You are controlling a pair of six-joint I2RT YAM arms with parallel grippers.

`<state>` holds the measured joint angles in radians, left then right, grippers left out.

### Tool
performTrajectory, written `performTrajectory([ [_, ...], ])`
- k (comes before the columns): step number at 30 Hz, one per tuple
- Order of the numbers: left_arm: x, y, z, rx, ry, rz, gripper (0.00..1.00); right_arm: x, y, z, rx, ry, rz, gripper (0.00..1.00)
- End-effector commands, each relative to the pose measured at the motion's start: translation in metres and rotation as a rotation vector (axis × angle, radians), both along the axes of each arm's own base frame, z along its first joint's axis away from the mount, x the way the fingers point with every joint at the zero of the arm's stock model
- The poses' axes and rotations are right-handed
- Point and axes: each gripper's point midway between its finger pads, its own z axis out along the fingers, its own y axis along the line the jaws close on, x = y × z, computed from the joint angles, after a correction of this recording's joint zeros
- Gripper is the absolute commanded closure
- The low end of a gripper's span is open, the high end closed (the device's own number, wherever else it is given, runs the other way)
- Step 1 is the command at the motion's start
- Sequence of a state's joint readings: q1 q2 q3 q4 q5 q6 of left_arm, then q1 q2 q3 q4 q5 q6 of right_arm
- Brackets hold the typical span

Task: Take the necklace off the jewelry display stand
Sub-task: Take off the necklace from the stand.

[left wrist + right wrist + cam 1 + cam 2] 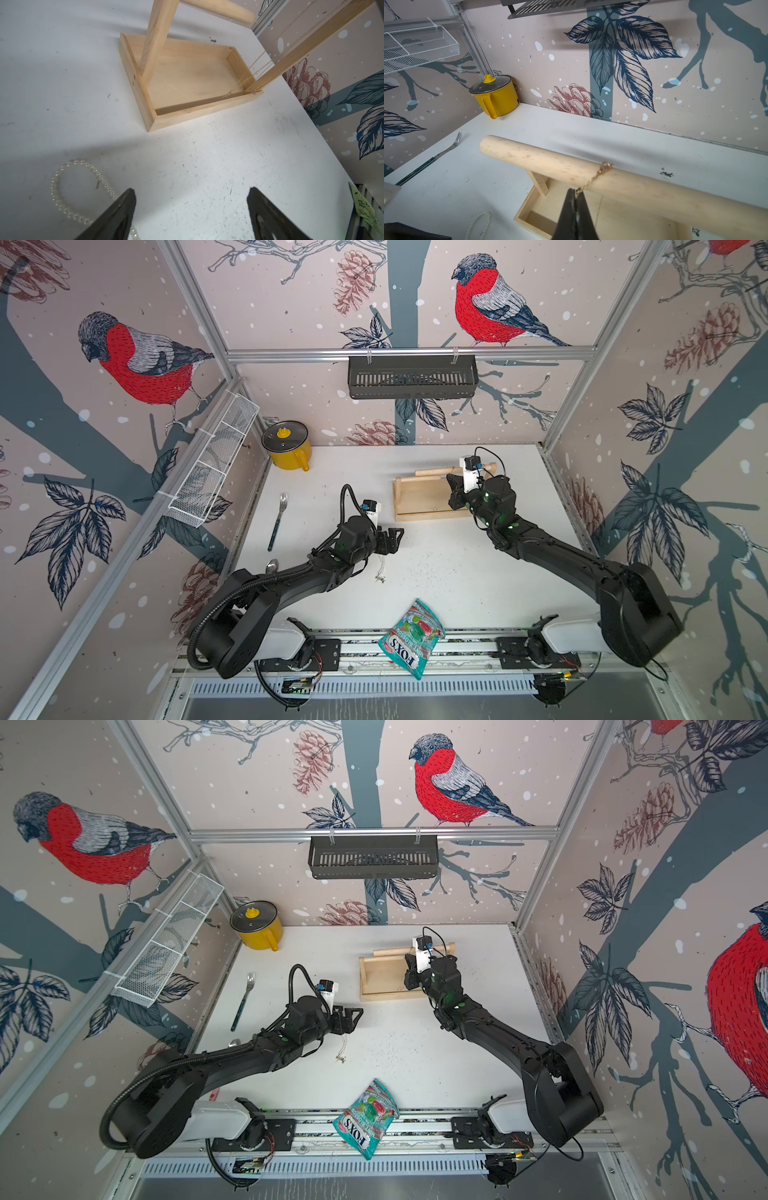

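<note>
The pale wooden jewelry display stand (pixel 419 497) (pixel 382 979) stands at the back right of the table. In the right wrist view a thin gold chain necklace (pixel 600 172) is draped over the stand's dowel crossbar (pixel 529 154). My right gripper (pixel 576 192) (pixel 450 479) is shut on that chain just below the bar. The chain (pixel 250 69) hangs down to the tray base (pixel 199 112). A pearl necklace (pixel 80 161) (pixel 380 568) lies flat on the table. My left gripper (pixel 191 190) (pixel 395 537) hovers open right beside it, holding nothing.
A yellow lidded pot (pixel 286 445) sits in the back left corner. A fork (pixel 277 522) and a spoon (pixel 272 566) lie left of my left arm. A FOXS candy bag (pixel 411 637) rests at the front edge. Wire baskets (pixel 212 464) (pixel 411 377) hang on the walls.
</note>
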<state>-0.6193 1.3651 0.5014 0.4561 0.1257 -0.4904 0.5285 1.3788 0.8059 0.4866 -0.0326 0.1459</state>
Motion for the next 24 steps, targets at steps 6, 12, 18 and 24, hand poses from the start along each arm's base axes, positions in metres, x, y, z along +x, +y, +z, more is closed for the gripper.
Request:
performTrajectory([
  [6,0.002,-0.022,0.002,-0.016,-0.062,-0.088,0.15,0.0,0.023,0.011,-0.011,-0.025,0.037,0.99],
  [12,0.006,-0.032,0.008,0.0,-0.13,-0.118,0.15,-0.001,0.044,0.017,-0.006,-0.032,0.076,1.0],
  [18,0.014,-0.037,0.003,0.011,-0.132,-0.115,0.15,-0.001,0.066,0.019,-0.005,-0.036,0.119,0.99],
  [24,0.02,-0.038,-0.003,0.015,-0.124,-0.092,0.16,-0.001,0.078,0.021,0.004,-0.036,0.14,1.0],
])
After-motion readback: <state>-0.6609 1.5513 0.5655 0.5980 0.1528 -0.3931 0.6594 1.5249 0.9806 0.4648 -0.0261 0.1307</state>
